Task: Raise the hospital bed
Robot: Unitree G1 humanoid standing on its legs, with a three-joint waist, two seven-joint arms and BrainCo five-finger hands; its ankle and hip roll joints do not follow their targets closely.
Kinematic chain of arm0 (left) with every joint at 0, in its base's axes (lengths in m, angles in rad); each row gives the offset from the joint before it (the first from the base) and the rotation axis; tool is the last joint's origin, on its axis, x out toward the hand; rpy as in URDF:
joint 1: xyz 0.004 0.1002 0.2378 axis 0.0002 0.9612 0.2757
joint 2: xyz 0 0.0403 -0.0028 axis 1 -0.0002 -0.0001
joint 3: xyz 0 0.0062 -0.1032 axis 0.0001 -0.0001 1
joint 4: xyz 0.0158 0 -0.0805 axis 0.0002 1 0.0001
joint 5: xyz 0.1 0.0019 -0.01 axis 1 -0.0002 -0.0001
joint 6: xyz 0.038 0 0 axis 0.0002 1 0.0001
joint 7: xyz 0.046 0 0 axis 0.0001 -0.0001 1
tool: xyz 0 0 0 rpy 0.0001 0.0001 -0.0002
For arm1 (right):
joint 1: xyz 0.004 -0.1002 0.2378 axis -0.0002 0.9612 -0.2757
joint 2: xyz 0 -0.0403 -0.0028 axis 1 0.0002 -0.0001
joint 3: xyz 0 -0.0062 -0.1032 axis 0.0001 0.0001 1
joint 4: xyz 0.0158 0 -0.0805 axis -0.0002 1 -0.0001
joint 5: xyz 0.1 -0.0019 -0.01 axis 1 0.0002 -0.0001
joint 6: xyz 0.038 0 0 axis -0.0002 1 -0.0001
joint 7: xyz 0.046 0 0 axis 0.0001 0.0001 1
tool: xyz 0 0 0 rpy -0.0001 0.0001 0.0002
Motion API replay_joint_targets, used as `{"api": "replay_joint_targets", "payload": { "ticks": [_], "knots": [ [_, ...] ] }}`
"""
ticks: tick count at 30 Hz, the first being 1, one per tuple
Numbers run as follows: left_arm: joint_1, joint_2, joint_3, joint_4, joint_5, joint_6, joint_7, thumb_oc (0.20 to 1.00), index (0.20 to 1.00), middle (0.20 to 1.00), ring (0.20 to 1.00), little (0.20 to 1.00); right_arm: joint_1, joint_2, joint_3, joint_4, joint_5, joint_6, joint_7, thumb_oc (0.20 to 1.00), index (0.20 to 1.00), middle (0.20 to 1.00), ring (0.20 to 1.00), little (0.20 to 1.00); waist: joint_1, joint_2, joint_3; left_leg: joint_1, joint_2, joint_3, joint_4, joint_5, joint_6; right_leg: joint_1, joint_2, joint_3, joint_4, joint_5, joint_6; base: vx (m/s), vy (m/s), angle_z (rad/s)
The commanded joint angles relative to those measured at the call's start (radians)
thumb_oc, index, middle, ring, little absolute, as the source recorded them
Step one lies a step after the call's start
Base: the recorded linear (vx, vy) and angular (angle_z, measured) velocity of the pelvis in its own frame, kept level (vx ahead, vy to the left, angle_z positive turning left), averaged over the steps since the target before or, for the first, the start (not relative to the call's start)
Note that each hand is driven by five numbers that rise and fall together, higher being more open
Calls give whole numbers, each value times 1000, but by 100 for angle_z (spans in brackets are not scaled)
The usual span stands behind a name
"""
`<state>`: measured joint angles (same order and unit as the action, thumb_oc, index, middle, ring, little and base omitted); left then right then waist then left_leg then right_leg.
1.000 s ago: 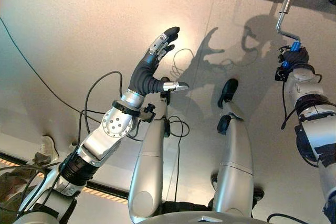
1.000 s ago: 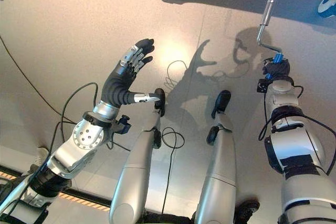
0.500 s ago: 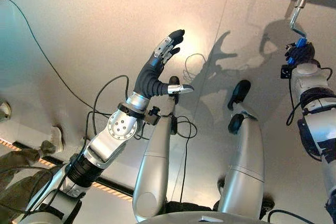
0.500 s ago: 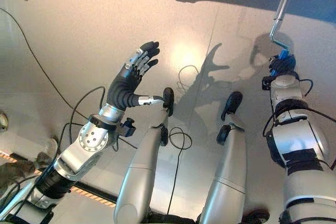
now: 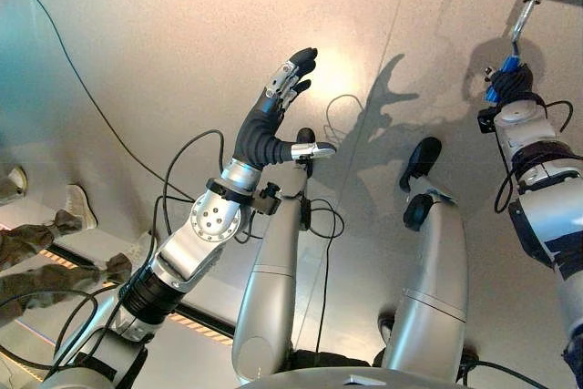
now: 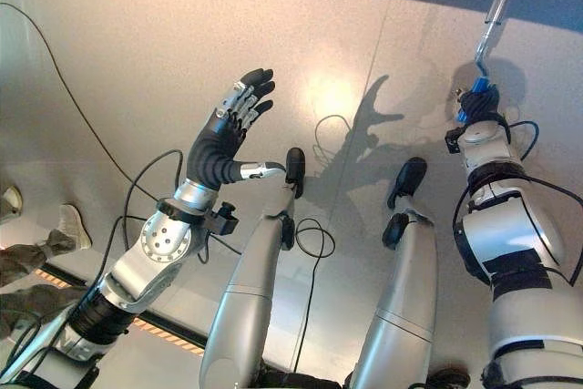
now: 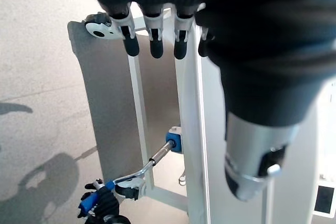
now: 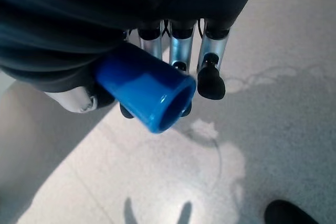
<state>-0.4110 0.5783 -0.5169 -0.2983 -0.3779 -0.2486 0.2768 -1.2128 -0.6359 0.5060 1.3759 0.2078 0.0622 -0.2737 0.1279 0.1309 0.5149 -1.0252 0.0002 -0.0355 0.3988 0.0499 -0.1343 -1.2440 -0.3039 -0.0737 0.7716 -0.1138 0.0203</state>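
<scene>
Since the earlier frame the right robot hand (image 6: 475,102) has carried the blue crank handle (image 8: 146,92) a little lower, at the upper right of the frame, its fingers curled round the grip. The metal crank rod (image 6: 495,8) runs up from it to the hospital bed (image 7: 191,145) at the top edge. The left robot hand (image 5: 284,88) hangs mid-frame over the floor (image 5: 164,34), fingers spread, holding nothing.

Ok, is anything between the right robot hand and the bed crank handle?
Nothing visible. The right robot hand is already curled round the blue crank handle. The left robot hand hangs open in the air, away from it.
</scene>
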Motion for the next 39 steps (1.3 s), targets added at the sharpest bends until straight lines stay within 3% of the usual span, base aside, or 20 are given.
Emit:
{"api": "replay_joint_targets", "payload": {
  "ticks": [1,15,21,24,25,26,28,30,32,33,34,35,36,37,39],
  "knots": [
    [22,-17,67,-92,-28,-54,23,1000,1000,1000,1000,1000,-30,46,140,-60,-131,-11,21,200,200,200,200,200,5,75,5,-13,-13,-17,0,-33,56,77,36,-1,76,-107,76,9,11,4],
    [17,-19,89,-96,-41,-75,45,1000,1000,1000,1000,1000,-52,228,209,-197,-205,-45,13,200,200,200,200,200,26,87,5,-36,-39,-30,23,-34,64,75,16,-3,89,-109,80,5,16,3],
    [28,-11,87,-97,-31,-85,50,1000,1000,1000,1000,1000,-11,261,192,-441,-151,-106,-10,200,200,200,200,200,16,78,5,-26,-40,-26,18,-31,65,88,16,-1,70,-99,84,7,30,0],
    [35,6,90,-95,-22,-89,52,1000,1000,1000,1000,1000,15,259,184,-582,-119,-140,-15,200,200,200,200,200,11,70,5,-15,-36,-20,12,-30,67,102,19,0,52,-90,86,-22,36,-4],
    [24,19,92,-99,-19,-95,48,1000,1000,1000,1000,1000,18,253,178,-671,-94,-165,-12,200,200,200,200,200,11,68,5,-38,-31,-21,-1,6,70,86,24,-11,24,-51,77,-9,12,-5],
    [34,18,84,-98,-20,-95,48,1000,1000,1000,1000,1000,33,254,177,-672,-94,-164,-11,200,200,200,200,200,7,65,5,-9,-35,-19,9,-28,66,114,22,-1,37,-84,86,-23,18,-4],
    [29,31,89,-101,-19,-98,44,1000,1000,1000,1000,1000,38,237,167,-763,-69,-185,-10,200,200,200,200,200,3,62,5,-23,-27,-16,-12,9,68,102,25,-12,6,-43,79,-44,29,-6],
    [47,43,78,-102,-18,-101,39,1000,1000,1000,1000,1000,77,225,143,-834,-14,-208,-6,200,200,200,200,200,-7,52,5,16,-27,-12,-16,-18,63,139,27,-1,-2,-65,89,22,25,-11],
    [45,60,81,-104,-13,-101,35,1000,1000,1000,1000,1000,96,204,111,-908,39,-235,-6,200,200,200,200,200,-13,45,5,4,-19,-7,-37,16,65,129,36,-11,-35,-25,84,-9,43,-6],
    [56,65,74,-104,-10,-100,35,1000,1000,1000,1000,1000,126,195,96,-949,65,-250,-7,200,200,200,200,200,-20,36,5,37,-20,-4,-33,-13,60,160,36,-2,-37,-47,94,-72,54,-7],
    [51,73,84,-104,-7,-101,35,1000,1000,1000,1000,1000,139,177,81,-994,89,-265,-2,200,200,200,200,200,-25,32,5,14,-15,-2,-44,19,63,144,43,-13,-59,-11,88,-25,22,-11],
    [58,85,86,-105,-2,-101,34,1000,1000,1000,1000,1000,185,143,58,-1064,93,-279,-13,200,200,200,200,200,-35,20,5,26,-10,1,-53,22,61,157,47,-15,-79,-4,90,-21,10,-16],
    [66,83,79,-103,-3,-101,34,1000,1000,1000,1000,1000,198,144,58,-1064,93,-277,-13,200,200,200,200,200,-36,18,5,53,-13,1,-47,-9,57,182,46,-6,-69,-34,97,-24,1,-17],
    [66,101,97,-107,10,-103,34,1000,1000,1000,1000,1000,241,105,32,-1156,93,-294,-14,200,200,200,200,200,-49,5,5,40,-5,5,-69,25,60,173,59,-16,-107,9,92,-11,6,-12],
    [66,101,95,-107,10,-103,34,1000,1000,1000,1000,1000,244,104,30,-1159,93,-293,-14,200,200,200,200,200,-47,5,5,42,-4,6,-70,26,60,175,60,-16,-110,10,92,-41,12,-10]
  ]
}}
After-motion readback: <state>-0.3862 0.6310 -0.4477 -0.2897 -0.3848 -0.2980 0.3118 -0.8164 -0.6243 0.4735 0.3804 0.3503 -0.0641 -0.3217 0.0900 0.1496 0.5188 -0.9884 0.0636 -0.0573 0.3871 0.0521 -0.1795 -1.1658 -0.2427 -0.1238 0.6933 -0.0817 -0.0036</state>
